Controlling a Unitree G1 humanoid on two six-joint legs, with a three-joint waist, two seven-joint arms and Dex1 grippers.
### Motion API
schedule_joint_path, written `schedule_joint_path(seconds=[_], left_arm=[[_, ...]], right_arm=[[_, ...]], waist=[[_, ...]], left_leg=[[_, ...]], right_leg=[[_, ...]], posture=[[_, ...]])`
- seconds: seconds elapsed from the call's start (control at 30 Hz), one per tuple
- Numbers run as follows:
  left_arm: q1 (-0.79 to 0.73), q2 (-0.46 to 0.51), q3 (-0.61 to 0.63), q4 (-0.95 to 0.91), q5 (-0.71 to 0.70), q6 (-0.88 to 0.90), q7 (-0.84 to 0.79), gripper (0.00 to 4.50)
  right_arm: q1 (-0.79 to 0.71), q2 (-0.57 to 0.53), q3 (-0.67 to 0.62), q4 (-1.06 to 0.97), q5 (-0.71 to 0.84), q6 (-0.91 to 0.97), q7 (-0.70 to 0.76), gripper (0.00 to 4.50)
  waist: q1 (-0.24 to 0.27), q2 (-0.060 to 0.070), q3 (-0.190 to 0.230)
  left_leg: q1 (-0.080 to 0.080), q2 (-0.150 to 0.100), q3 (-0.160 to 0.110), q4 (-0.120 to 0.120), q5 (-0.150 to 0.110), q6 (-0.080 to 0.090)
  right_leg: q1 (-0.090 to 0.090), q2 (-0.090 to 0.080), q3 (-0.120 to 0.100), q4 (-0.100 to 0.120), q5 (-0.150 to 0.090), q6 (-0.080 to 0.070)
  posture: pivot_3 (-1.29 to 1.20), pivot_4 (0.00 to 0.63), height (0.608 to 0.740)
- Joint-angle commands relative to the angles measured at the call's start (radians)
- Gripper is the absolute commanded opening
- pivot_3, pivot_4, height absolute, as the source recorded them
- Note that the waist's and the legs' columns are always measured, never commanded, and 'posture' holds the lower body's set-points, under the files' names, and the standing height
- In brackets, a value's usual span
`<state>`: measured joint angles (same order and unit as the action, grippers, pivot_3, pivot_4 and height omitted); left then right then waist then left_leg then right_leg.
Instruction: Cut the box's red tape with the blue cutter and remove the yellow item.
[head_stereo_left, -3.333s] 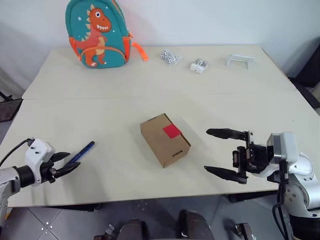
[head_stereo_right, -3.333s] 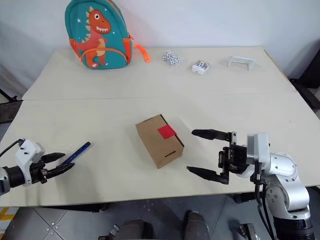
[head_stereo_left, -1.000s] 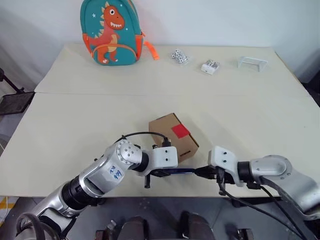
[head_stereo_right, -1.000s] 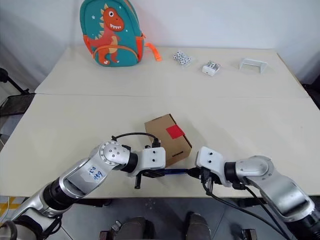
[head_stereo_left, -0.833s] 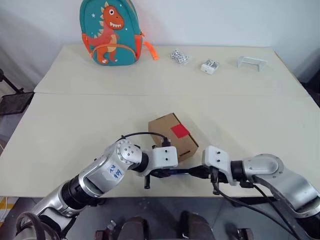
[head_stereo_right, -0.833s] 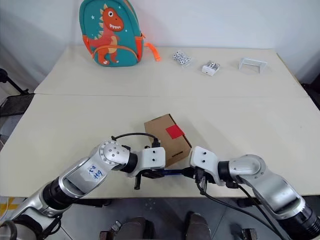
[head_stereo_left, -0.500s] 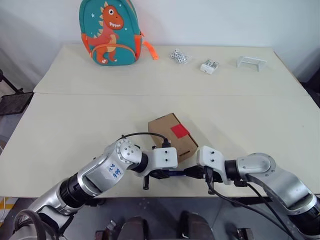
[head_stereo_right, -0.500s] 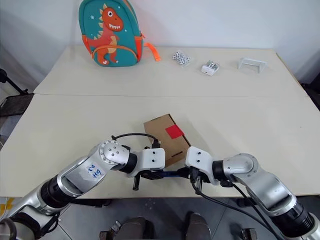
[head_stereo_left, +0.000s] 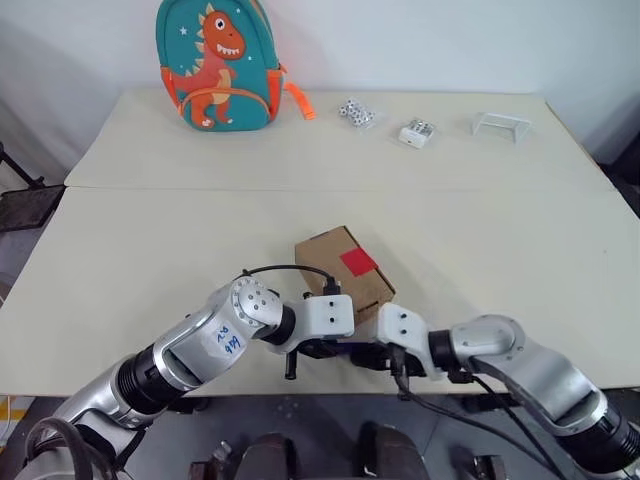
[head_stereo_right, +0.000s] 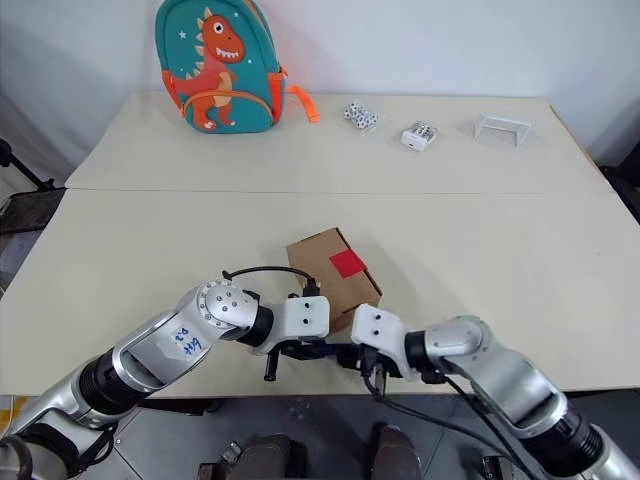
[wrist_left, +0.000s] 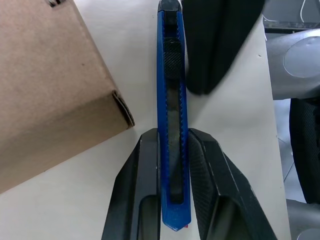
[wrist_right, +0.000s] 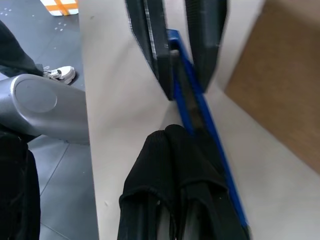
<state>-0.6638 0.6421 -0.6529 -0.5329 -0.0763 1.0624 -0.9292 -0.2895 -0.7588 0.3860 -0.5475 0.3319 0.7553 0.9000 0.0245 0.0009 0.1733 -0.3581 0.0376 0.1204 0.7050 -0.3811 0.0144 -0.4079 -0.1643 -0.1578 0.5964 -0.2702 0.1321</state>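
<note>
The blue cutter (wrist_left: 173, 125) lies level above the counter's (head_stereo_left: 150, 240) near edge, just in front of the box (head_stereo_left: 343, 272) with its red tape (head_stereo_left: 358, 262), clamped in the left gripper (wrist_left: 172, 170). The right gripper (wrist_right: 172, 150), fingers pressed together, touches its other end.

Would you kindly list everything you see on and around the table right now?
Box: one, brown, near the table's front edge, closed.
Tape: one, red, on the box's top.
Cutter: one, blue, held just in front of the box.
Backpack: one, teal with an orange dinosaur, far left corner.
Dice cluster: one, white, far edge.
Small white block: one, beside the dice.
White bracket: one, far right.
Table: one, beige.
Left claw: black, shut on the cutter.
Right claw: black, shut, its tips against the cutter.
</note>
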Motion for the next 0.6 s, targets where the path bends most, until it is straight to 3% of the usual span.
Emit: schedule_joint_path(seconds=[0.03, 0.3, 0.6], left_arm=[[0.011, 0.011, -0.036, -0.001, -0.017, 0.024, -0.005, 0.46], [0.014, 0.024, -0.034, 0.000, -0.020, 0.019, -0.007, 0.46], [0.006, 0.017, -0.042, 0.013, -0.020, 0.004, -0.010, 0.46]], right_arm=[[-0.014, 0.010, -0.005, -0.014, -0.006, 0.004, -0.008, 0.05], [0.011, -0.057, -0.110, -0.050, 0.054, 0.017, 0.028, 0.05], [0.016, -0.081, -0.105, -0.022, 0.038, 0.020, 0.027, 0.05]], waist=[[0.000, 0.000, 0.000], [-0.001, 0.000, 0.000], [0.000, 0.000, 0.000]], left_leg=[[0.000, 0.000, 0.000, 0.000, 0.000, 0.000], [0.000, 0.000, 0.000, 0.000, 0.000, 0.000], [0.000, 0.000, 0.000, 0.000, 0.000, 0.000]], right_leg=[[0.000, 0.000, 0.000, 0.000, 0.000, 0.000], [0.000, 0.000, 0.000, 0.000, 0.000, 0.000], [0.000, 0.000, 0.000, 0.000, 0.000, 0.000]], posture=[[0.00, 0.150, 0.740], [0.00, 0.150, 0.740], [0.00, 0.150, 0.740]])
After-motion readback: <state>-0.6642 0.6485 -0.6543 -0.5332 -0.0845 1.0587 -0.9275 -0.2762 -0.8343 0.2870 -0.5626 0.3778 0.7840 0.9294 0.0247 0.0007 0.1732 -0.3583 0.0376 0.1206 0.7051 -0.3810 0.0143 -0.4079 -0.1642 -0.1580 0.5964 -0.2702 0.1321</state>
